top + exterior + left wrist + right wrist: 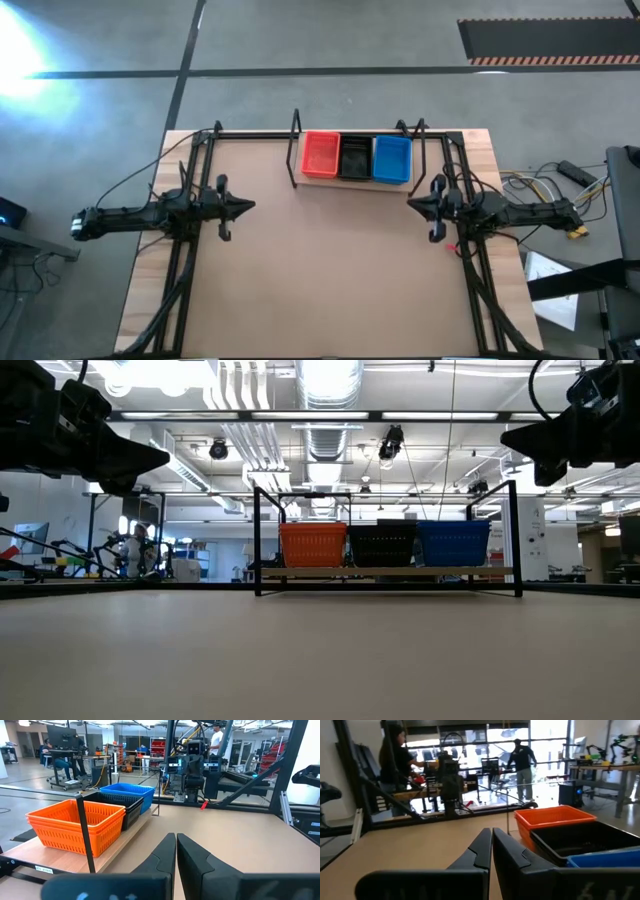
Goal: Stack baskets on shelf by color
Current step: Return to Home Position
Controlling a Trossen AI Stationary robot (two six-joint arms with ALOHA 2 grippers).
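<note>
Apparently stacked, baskets (355,157) line the shelf (300,572); left fingers (162,857), right fingers (477,852) closed.

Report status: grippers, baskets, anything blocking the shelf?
Left gripper shut, empty, raised at table's left; right gripper shut, empty, at right. Orange perforated plastic baskets, black baskets, blue baskets side by side on light wooden shelf. Nothing seen blocking.

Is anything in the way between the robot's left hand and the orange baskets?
Only the shelf's black wire post, right in front of the orange baskets. The table between it and the left hand looks bare.
</note>
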